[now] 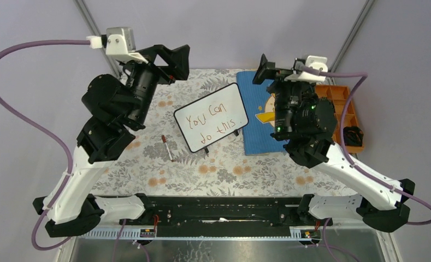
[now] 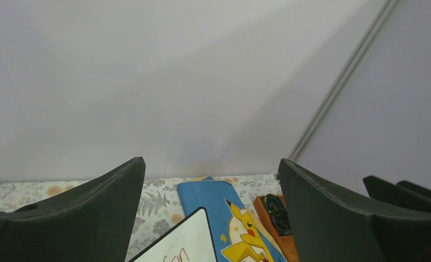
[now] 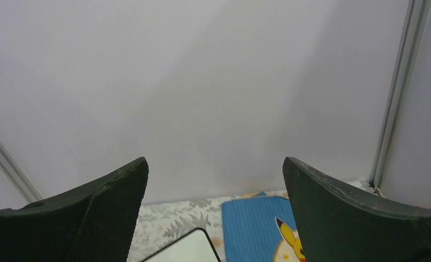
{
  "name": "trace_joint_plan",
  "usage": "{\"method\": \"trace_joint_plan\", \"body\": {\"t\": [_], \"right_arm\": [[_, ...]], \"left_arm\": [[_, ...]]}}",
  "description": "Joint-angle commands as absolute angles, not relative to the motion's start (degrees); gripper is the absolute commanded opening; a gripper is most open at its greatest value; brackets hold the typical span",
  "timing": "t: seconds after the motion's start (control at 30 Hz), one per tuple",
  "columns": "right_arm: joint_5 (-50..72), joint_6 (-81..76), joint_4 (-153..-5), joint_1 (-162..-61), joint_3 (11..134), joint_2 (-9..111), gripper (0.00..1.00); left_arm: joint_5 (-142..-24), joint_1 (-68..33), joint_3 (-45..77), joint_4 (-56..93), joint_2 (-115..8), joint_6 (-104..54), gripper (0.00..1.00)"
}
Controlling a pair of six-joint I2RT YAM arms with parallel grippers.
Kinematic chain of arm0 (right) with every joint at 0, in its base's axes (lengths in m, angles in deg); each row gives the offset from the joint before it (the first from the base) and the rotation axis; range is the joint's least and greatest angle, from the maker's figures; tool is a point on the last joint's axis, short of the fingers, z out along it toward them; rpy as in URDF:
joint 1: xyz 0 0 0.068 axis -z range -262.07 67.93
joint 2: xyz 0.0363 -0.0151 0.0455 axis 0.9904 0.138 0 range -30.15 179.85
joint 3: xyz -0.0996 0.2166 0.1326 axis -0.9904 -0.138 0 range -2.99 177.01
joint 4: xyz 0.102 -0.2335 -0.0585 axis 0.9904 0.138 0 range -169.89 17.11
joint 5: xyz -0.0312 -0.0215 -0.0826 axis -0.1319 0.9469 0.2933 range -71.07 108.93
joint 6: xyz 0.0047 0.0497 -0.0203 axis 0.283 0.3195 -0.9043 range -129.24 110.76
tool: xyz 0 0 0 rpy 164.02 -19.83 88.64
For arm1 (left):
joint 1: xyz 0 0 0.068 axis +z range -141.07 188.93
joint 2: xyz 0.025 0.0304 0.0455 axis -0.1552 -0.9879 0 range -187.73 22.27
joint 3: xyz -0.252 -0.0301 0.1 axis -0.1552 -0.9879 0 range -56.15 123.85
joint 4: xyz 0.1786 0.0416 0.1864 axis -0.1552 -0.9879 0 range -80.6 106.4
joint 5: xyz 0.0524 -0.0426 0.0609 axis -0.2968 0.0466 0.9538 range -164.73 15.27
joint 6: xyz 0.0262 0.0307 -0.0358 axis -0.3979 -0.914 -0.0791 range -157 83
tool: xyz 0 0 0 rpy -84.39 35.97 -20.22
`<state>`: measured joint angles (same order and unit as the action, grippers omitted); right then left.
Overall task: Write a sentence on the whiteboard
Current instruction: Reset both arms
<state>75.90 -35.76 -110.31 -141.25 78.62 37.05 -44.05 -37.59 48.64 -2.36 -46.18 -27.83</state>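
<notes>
Nearest, a pen [image 1: 167,148] lies at eight o'clock from the skewed whiteboard [image 1: 211,116] mid-table, its sentence [image 1: 217,111] readable from above, the cloth [image 1: 255,136] at its three o'clock half hidden under the right arm, and beyond, the left gripper [image 1: 179,64] and right gripper [image 1: 263,70] gape wide, empty.

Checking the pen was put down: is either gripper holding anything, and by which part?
Nothing is held. The left gripper and right gripper are both open and empty; the pen lies beside the whiteboard.
</notes>
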Motion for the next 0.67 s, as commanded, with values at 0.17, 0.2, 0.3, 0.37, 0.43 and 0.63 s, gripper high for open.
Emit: {"method": "trace_joint_plan", "body": {"t": [0.17,0.2,0.3,0.37,0.43,0.63], "right_arm": [[75.5,-31.1,-113.4,-141.7,69.0,26.4,1.0],[75.6,-30.9,-112.7,-141.7,69.0,26.5,1.0],[75.5,-30.5,-111.1,-141.7,68.9,26.2,1.0],[75.4,-30.1,-110.3,-141.6,68.6,25.5,1.0],[75.1,-29.8,-110.1,-141.7,68.2,25.0,1.0],[74.5,-28.5,-108.3,-141.7,68.2,24.6,1.0]], "left_arm": [[-38.6,-37.9,41.7,3.0,-40.0,-26.2,0.99],[-38.8,-37.8,41.5,3.0,-39.9,-26.3,0.99],[-39.9,-37.9,41.1,3.0,-39.4,-26.5,0.99],[-40.1,-37.9,40.8,3.0,-39.2,-26.5,0.99],[-40.2,-37.9,40.5,2.9,-39.0,-26.5,0.99],[-39.1,-37.9,41.1,0.9,-39.3,-26.6,0.99]]}}
